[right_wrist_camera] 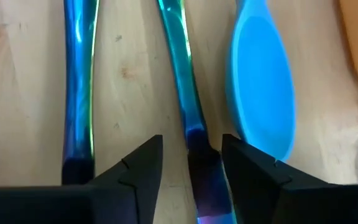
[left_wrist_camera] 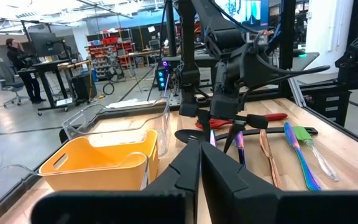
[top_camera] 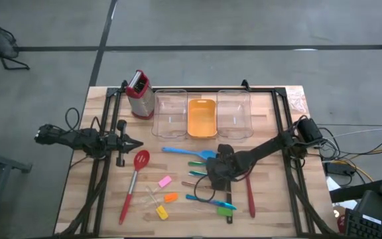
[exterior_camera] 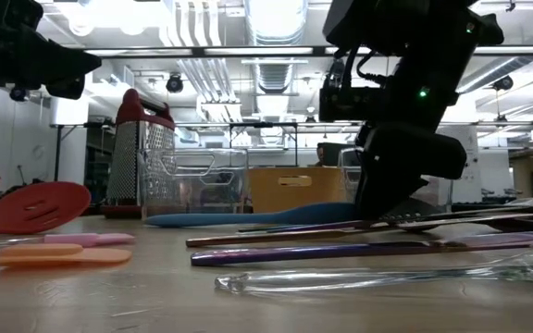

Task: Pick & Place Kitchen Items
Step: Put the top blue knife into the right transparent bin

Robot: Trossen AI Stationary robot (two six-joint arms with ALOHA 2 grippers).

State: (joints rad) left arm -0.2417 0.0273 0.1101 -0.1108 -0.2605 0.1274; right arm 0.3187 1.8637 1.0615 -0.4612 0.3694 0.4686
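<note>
Right gripper [right_wrist_camera: 191, 158] spread open astride a thin teal-handled utensil [right_wrist_camera: 182, 74] lying flat on the worktop [right_wrist_camera: 129, 93], beside the blue spoon [right_wrist_camera: 263, 93].
Looks light, stiff, slick and low-lying; best pinched mid-handle. Left gripper [left_wrist_camera: 199, 163] waits clenched.

The wooden table [top_camera: 270, 206] carries two clear bins [top_camera: 170, 113], an orange tray [top_camera: 201, 117], a grater [top_camera: 138, 93] and scattered utensils [top_camera: 132, 186].

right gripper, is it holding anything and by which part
Nothing is held yet. The right gripper has its jaws open, straddling the thin iridescent cutlery piece near where its handle darkens, beside the blue spoon. The left gripper is shut on nothing.
</note>
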